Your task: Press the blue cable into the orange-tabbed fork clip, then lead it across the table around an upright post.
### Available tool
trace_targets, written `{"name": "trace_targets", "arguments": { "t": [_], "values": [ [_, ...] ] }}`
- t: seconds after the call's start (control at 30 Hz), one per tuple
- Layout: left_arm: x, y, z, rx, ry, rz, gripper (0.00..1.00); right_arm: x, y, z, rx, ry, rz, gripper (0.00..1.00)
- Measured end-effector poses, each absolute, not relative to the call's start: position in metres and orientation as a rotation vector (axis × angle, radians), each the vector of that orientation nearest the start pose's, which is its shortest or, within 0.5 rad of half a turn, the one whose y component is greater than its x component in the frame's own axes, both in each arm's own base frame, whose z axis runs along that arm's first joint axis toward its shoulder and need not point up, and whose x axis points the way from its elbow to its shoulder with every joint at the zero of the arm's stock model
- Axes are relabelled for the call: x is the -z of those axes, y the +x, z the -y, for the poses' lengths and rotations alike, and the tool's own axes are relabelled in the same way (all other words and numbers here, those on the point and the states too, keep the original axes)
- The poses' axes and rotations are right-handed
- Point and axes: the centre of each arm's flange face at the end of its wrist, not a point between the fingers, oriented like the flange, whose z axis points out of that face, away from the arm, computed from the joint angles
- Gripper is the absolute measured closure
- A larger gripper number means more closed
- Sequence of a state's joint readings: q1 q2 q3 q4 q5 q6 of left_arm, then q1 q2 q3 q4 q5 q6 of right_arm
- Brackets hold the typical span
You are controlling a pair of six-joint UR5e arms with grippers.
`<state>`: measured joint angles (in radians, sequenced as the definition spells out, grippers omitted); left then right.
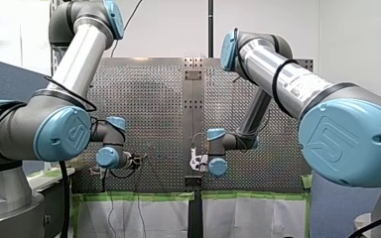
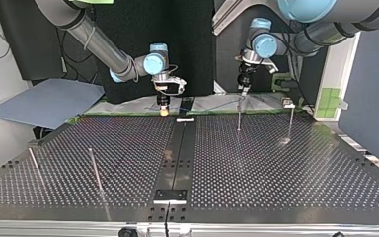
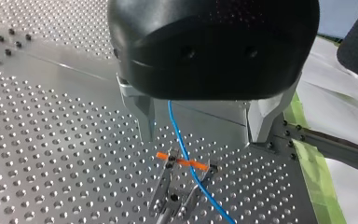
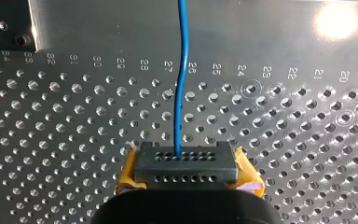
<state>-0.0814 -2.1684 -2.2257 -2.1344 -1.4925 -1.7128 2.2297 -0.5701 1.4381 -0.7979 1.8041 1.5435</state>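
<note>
- Left claw [image 3: 203, 137]: the metal fingers are spread wide and hold nothing. The claw hangs directly over the clip, which reads as the stance for pushing the cable down.
- Blue cable [image 3: 181, 144]: it runs out from under the left claw's body, passes between the fingers, and crosses the orange tab [image 3: 164, 156] just ahead of the fingertips.
- Clip [image 3: 167, 182]: it stands on the table [image 3: 51, 154] ahead of the fingers, with one prong on each side of the cable. Full seating cannot be confirmed, so treat the pressing step as unfinished.
- Right claw [image 4: 186, 165]: the yellow-padded fingers are closed on the cable, which leaves straight ahead of them. This grip probably keeps the line taut and aligned for the press.
- Post [image 2: 239, 116]: it stands upright far from the left claw, out over the table. A second post [image 2: 291, 123] stands there too, well apart from it. Routing is not yet begun.
</note>
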Motion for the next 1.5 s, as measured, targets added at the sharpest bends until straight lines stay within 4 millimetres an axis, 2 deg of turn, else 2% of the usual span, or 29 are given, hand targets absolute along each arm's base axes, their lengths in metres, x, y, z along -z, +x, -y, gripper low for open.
{"name": "trace_targets", "arguments": {
  "t": [0.43,0.9,1.17,1.5],
  "values": [
    [-0.027,0.427,0.198,0.266,0.012,-1.792,0.0,0.014,0.517,0.486,-1.445,1.588,0.977,1.0],
    [-0.047,0.449,0.248,0.336,-0.042,-1.747,0.0,0.014,0.517,0.486,-1.445,1.593,0.978,1.0],
    [-0.047,0.452,0.245,0.298,-0.067,-1.766,0.0,0.014,0.518,0.485,-1.448,1.592,0.98,1.0],
    [-0.018,0.457,0.239,0.203,-0.049,-1.821,0.0,0.014,0.517,0.485,-1.445,1.594,0.978,1.0]
  ]
}}
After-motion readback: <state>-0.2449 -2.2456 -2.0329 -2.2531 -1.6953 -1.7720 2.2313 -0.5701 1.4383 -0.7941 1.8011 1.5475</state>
